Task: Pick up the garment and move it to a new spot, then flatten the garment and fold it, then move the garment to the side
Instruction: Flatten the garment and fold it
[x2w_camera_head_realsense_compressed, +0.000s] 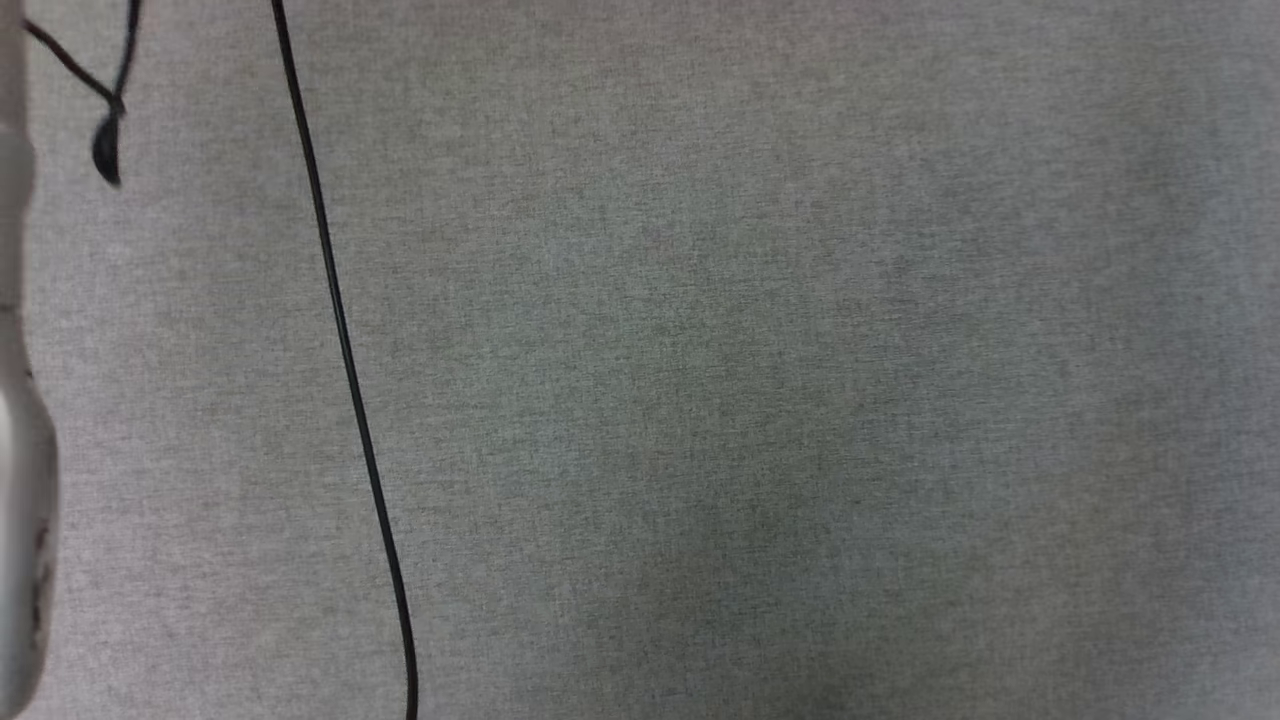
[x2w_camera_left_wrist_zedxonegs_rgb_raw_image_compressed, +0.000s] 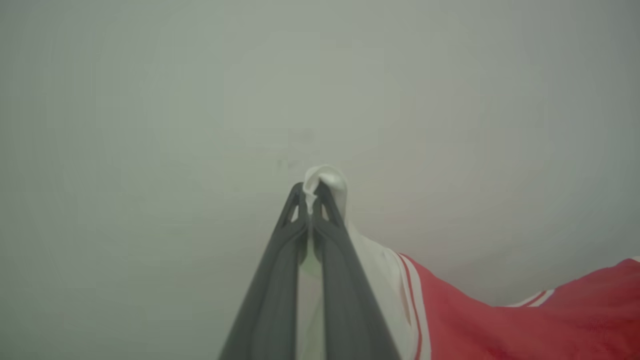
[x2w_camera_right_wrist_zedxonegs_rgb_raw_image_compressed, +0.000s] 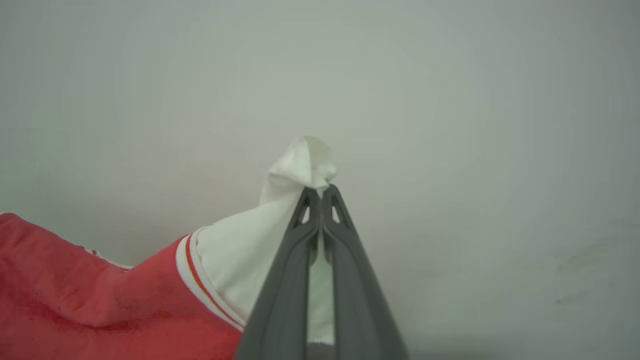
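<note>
Dark fingers (x2w_camera_left_wrist_zedxonegs_rgb_raw_image_compressed: 277, 280) of the left hand (x2w_camera_left_wrist_zedxonegs_rgb_raw_image_compressed: 311, 197) rise closest to the left wrist camera. They are pressed together and clamped on a pinch of white sleeve (x2w_camera_left_wrist_zedxonegs_rgb_raw_image_compressed: 370, 270), with a small fold of cloth poking out past the tips. The sleeve belongs to the garment (x2w_camera_left_wrist_zedxonegs_rgb_raw_image_compressed: 500, 320), whose striped trim and red body sag away to the right behind the hand.

In the right wrist view the right hand (x2w_camera_right_wrist_zedxonegs_rgb_raw_image_compressed: 320, 192) is likewise closed tight, its two fingers (x2w_camera_right_wrist_zedxonegs_rgb_raw_image_compressed: 350, 280) gripping a bunched peak of white sleeve (x2w_camera_right_wrist_zedxonegs_rgb_raw_image_compressed: 240, 255). The red body of the garment (x2w_camera_right_wrist_zedxonegs_rgb_raw_image_compressed: 100, 300) droops to the left there. Behind it in both wrist views is plain, blurred pale grey, so whether the cloth touches anything below cannot be told.

Count: one garment, two hands, two fingers on each hand, one white sleeve in each grip.

From the head camera, a grey woven surface (x2w_camera_head_realsense_compressed: 800, 380) spreads out. One long black cable (x2w_camera_head_realsense_compressed: 340, 330) crosses it from far to near on the left. One thinner black cord (x2w_camera_head_realsense_compressed: 108, 150) with a dark teardrop end lies at the far left, beside a pale forearm (x2w_camera_head_realsense_compressed: 15, 450) at the edge.
</note>
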